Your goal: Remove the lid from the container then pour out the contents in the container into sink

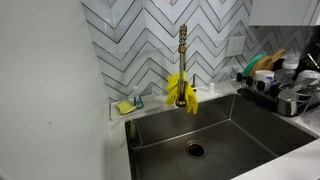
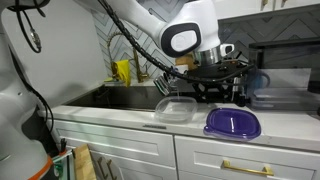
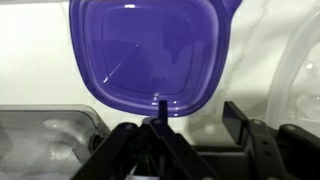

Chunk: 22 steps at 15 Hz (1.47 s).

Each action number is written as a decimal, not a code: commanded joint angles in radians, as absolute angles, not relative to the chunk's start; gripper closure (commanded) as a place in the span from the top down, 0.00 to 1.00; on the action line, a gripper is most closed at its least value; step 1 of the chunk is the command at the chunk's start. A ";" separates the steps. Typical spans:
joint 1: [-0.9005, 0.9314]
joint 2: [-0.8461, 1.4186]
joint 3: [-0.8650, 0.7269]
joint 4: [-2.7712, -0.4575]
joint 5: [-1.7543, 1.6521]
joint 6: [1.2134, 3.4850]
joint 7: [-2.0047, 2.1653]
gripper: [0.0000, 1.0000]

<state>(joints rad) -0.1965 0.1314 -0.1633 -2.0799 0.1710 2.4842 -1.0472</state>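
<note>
Pincer [image 3: 178,140] spread wide, empty, hovering near purple lid [image 3: 150,50] on counter [image 3: 252,40].

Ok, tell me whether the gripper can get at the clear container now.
Probably yes: the container sits open on the counter, its purple lid lies aside, and the gripper hangs nearby with nothing between.

Dish rack [image 1: 272,92] and lid [image 2: 232,123] crowd counter [image 2: 120,112]; sink [image 1: 235,128] lies open.
</note>
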 commanded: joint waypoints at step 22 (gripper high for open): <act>-0.199 0.164 -0.098 -2.047 0.187 2.166 -1.032 0.00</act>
